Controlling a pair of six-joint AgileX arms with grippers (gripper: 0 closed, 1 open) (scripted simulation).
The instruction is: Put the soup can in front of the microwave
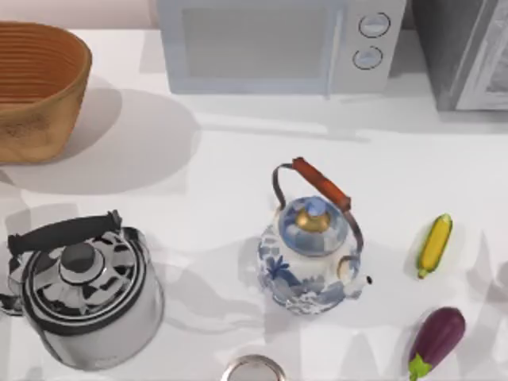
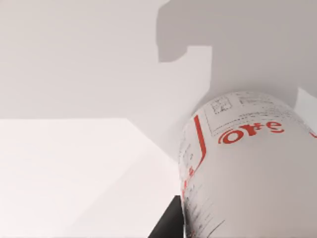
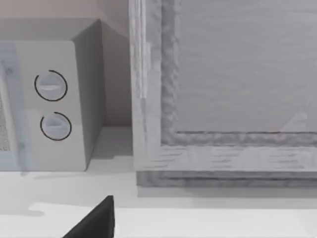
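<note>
In the left wrist view, a part of the left claw (image 2: 167, 225) appears as a small, matte black wedge. Its edges are straight and clean, its upper corner is sharp, and its surface is flat and evenly dark. In the right wrist view, a part of the right claw (image 3: 94, 222) is the same plain black. It is a slanted slab with a straight sloping edge on one side and a short upright edge on the other, meeting in a crisp corner. Both pieces look smooth and unglossed.
</note>
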